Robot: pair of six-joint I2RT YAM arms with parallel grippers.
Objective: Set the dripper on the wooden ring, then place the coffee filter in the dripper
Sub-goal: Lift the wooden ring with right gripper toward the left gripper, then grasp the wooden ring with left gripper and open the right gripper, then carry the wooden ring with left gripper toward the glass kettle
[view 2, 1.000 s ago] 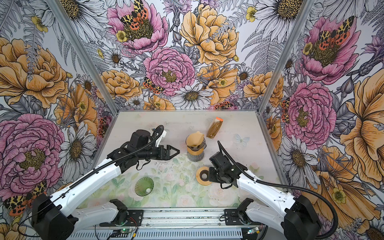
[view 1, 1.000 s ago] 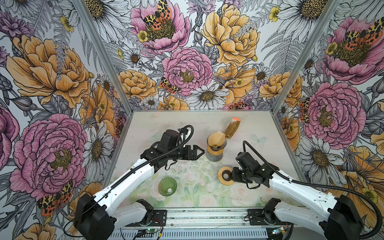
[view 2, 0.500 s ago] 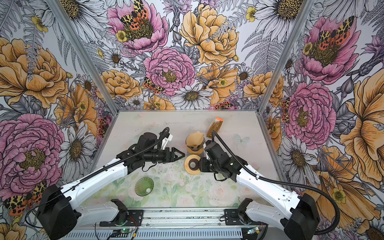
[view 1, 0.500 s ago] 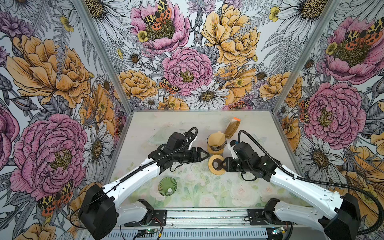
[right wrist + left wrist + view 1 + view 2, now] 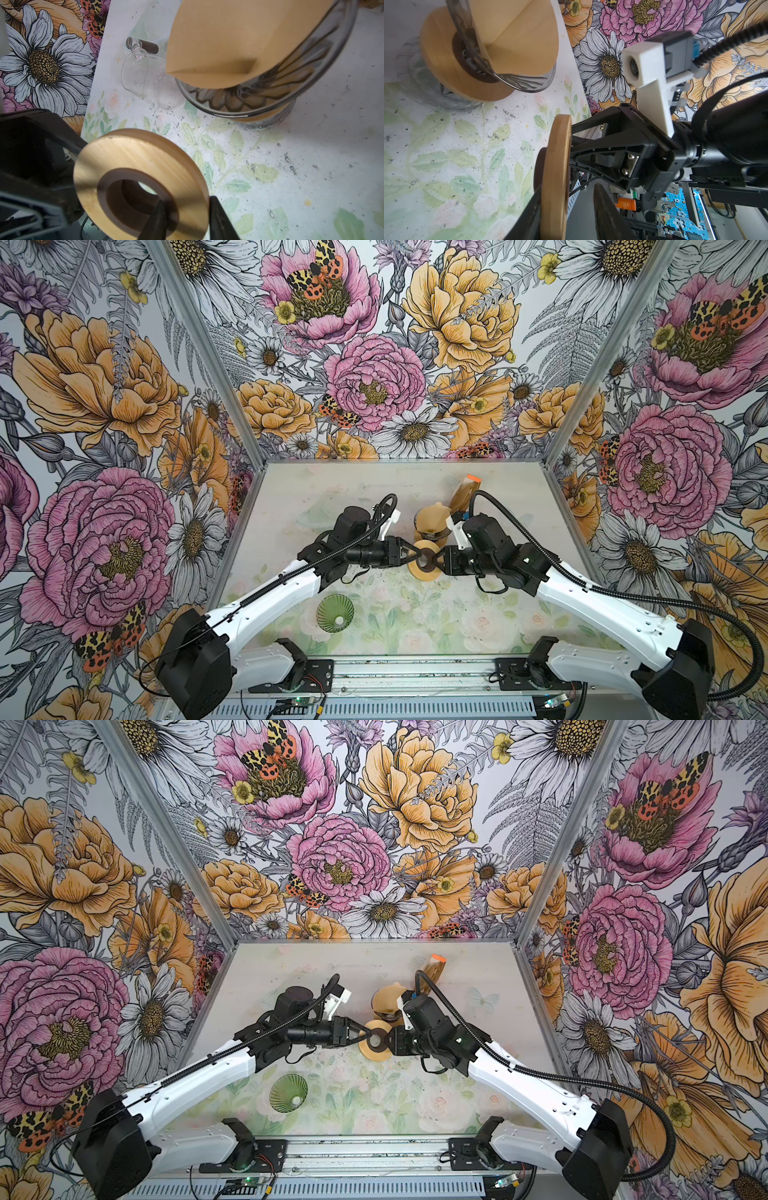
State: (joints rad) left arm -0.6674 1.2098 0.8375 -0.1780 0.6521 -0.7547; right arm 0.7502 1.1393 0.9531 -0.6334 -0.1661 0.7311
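The brown paper coffee filter [image 5: 432, 519] is seen seated in the clear ribbed glass dripper [image 5: 270, 99], its folded top standing proud of the rim. That dripper is perched on a glass jar [image 5: 436, 99] toward the back of the table [image 5: 291, 497]. Just in front of it, near but not touching, the two end effectors are met nose to nose, and a flat wooden ring [image 5: 424, 576] with a dark inner collar is carried between them. The right end effector [image 5: 186, 200] is clamped on that ring: one finger is passed through the hole, the other is pressed on the outer rim. The left end effector [image 5: 569, 187] is narrowed around the ring's two faces. One finger is laid against the collar side and a sliver of gap is seen at the other, so whether it grips cannot be told. A green ribbed glass cone [image 5: 335, 612] is found well apart, near the front.
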